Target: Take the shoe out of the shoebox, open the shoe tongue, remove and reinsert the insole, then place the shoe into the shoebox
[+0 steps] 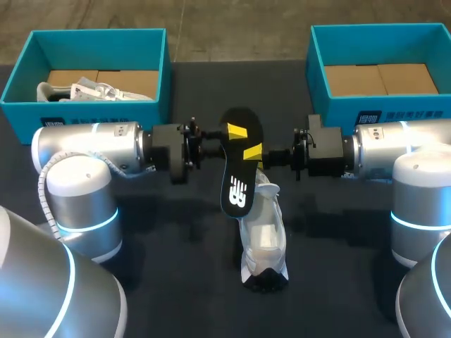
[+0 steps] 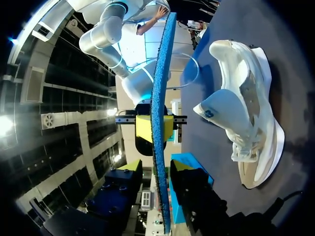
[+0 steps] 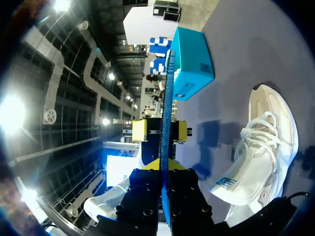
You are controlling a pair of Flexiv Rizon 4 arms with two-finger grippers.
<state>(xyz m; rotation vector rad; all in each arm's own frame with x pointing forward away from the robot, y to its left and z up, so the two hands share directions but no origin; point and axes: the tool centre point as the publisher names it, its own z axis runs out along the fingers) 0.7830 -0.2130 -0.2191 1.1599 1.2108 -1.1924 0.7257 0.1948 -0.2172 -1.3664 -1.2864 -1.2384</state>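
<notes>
Yellow tips pinch from both sides. The left gripper (image 2: 156, 167) is closed on one long edge of the insole (image 1: 238, 184) and the right gripper (image 3: 165, 172) is closed on the opposite edge. The insole hangs in the air between them, just above the shoe (image 1: 264, 239), which sits on its sole on the table (image 1: 176, 282).

The likely trouble is two arms sharing one floppy sheet. If they drift together it probably buckles, and if they drift apart it slides out of one pinch. Once one side lets go, the free end will likely droop and swing. Nothing holds the shoe either, so pushing the insole in could skid or tip it. The leading end could also catch on the tongue or laces and fold over.

The insole is thin and flat, smooth black on top with a white print, and grainy blue foam underneath. The shoe is white with soft-looking panels, a chunky pale sole and loose laces. The table is dark and matte. The right box (image 1: 338, 113) and left box (image 1: 106, 113) are teal card with brown floors.
</notes>
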